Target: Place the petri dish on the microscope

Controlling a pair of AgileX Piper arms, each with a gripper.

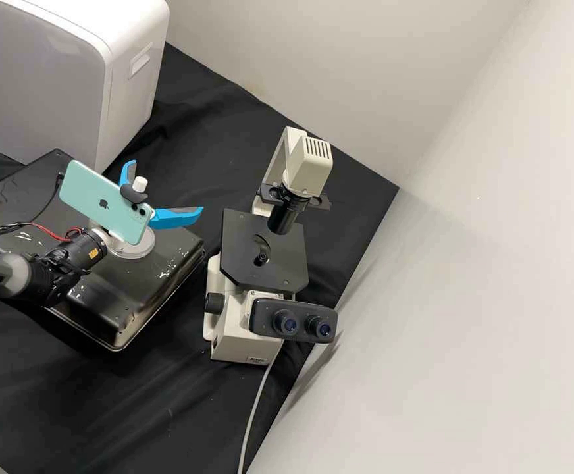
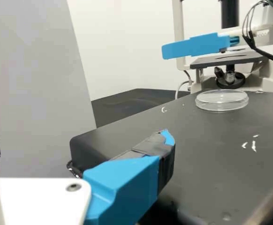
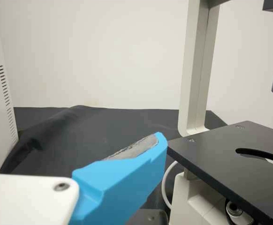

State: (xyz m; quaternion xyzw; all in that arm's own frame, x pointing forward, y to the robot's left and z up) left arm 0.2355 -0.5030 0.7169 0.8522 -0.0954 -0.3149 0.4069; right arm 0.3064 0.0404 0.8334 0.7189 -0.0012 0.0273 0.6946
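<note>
Right pincer (image 1: 166,187): fingers spread wide; hangs over the petri dish with a clear gap above it; one blue finger (image 2: 197,45) reaches level toward the microscope
Left pincer (image 2: 78,135): fingers also wide apart; low at the end of the black case farthest from the microscope; one padded finger (image 2: 141,173) is just beside the case's corner
Petri dish (image 2: 222,100): clear and round, lid on; flat on top of the black case, at the end nearest the microscope; in the high view it is partly hidden under the right arm's wrist
Black case (image 1: 142,289): flat slab with white scuffs, lying on the worktop; just beside the microscope
Microscope (image 1: 234,329): cream body, dark twin eyepieces; upright at the worktop's right edge
Stage (image 1: 287,260): black plate with an oval opening; the condenser tube hangs above it
White appliance (image 1: 70,66): large box at the back left, behind the case
Worktop (image 1: 103,395): covered in black cloth
</note>
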